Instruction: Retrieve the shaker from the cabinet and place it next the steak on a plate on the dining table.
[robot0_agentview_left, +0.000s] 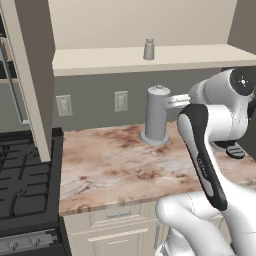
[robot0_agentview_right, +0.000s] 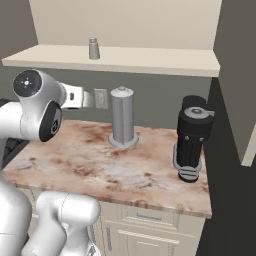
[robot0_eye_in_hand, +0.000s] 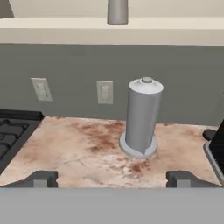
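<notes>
- Running under a grey wall with two outlets (robot0_eye_in_hand: 104, 91), a marble worktop (robot0_agentview_left: 110, 165) ends at a black stove (robot0_agentview_left: 22, 185) on its left.
- Cabinet (robot0_agentview_left: 150, 59): open cream shelf above the worktop.
- Tall grey cylinder (robot0_agentview_right: 123, 123) stands on a round base mid-worktop; black appliance (robot0_agentview_right: 192, 137) to its right.
- Gripper (robot0_eye_in_hand: 113, 178): fingers spread wide, empty, high over the worktop.
- Shaker (robot0_agentview_left: 149, 49) stands upright on the shelf, cap up, above the cylinder.

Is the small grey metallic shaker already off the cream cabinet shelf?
No, the small grey metallic shaker stands upright on the cream cabinet shelf, above the marble worktop.
</notes>
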